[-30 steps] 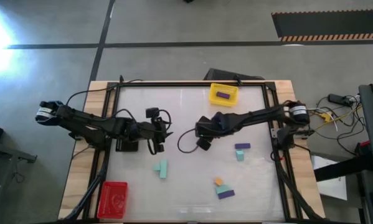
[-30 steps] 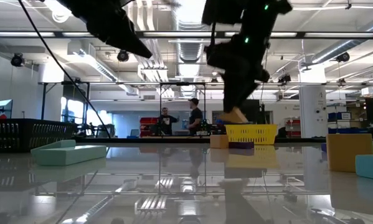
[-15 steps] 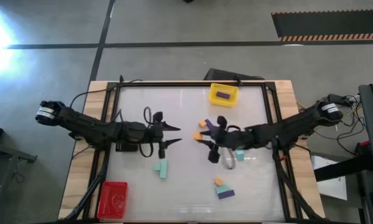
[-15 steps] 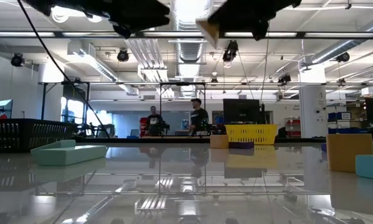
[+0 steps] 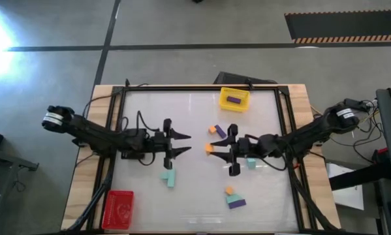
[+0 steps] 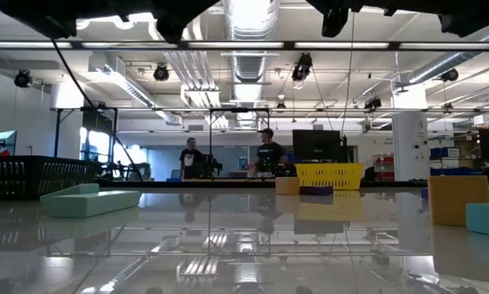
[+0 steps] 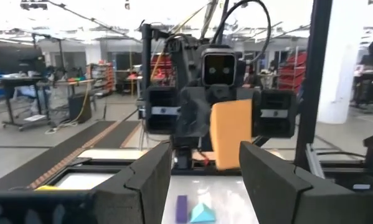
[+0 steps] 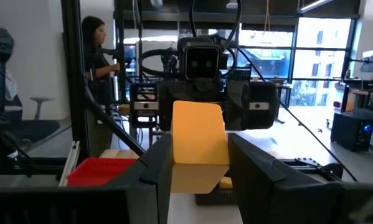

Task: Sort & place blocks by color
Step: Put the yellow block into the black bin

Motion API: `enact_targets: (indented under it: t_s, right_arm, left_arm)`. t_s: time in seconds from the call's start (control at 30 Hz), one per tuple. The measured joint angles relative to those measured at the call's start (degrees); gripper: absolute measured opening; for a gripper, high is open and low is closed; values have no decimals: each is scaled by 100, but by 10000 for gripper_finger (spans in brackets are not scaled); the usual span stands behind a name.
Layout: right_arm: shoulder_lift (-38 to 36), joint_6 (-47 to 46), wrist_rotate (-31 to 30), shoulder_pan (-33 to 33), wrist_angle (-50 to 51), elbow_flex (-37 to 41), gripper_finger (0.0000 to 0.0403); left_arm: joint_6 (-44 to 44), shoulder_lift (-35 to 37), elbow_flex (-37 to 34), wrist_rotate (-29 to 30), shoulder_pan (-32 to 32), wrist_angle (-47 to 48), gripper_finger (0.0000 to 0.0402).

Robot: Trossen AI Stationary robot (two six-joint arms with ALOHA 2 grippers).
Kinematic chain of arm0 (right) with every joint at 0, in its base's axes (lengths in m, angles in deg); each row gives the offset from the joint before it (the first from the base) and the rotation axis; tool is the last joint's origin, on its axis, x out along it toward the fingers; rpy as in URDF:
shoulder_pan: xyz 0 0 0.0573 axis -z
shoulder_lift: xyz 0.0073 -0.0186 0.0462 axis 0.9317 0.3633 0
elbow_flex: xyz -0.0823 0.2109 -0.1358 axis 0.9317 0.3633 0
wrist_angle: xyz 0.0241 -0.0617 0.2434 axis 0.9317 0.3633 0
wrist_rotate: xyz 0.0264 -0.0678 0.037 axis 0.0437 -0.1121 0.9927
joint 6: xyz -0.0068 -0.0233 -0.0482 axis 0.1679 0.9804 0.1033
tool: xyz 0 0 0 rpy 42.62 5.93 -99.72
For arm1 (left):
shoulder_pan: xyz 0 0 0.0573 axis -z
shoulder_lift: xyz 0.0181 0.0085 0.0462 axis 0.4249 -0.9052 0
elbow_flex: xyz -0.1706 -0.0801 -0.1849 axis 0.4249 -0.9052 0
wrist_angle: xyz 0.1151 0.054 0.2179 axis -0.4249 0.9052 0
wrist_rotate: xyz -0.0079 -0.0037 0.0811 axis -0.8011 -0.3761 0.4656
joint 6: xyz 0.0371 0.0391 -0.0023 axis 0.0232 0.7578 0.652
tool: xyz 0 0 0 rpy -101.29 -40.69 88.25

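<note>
Handover stage. An orange block (image 5: 209,149) sits at frame centre of the high view, gripped in the fingers of the right gripper (image 5: 213,149), raised above the counter (image 5: 195,111). The left gripper (image 5: 183,143), just left of centre, faces it with fingers parted and empty. The next move probably calls for the left fingers to close around the block before the right ones release.

Count, high view: three orange blocks (held, one above it (image 5: 219,131), one lower right (image 5: 229,191)); three purple visible, one in the yellow tray (image 5: 234,99); mint pieces (image 5: 169,177) below centre-left; a red tray (image 5: 117,209) lower left.
</note>
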Motion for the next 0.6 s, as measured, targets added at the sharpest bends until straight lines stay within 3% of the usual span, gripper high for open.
enact_targets:
  t_s: [0.33, 0.6]
  right_arm:
    - [162, 222, -42, 2, -16, -40, 113]
    - [164, 279, -100, 13, 48, -23, 113]
  left_arm:
    - [-344, -1389, 580, -187, 11, -1125, 173]
    - [-436, -1958, 1036, -248, 18, -1129, 173]
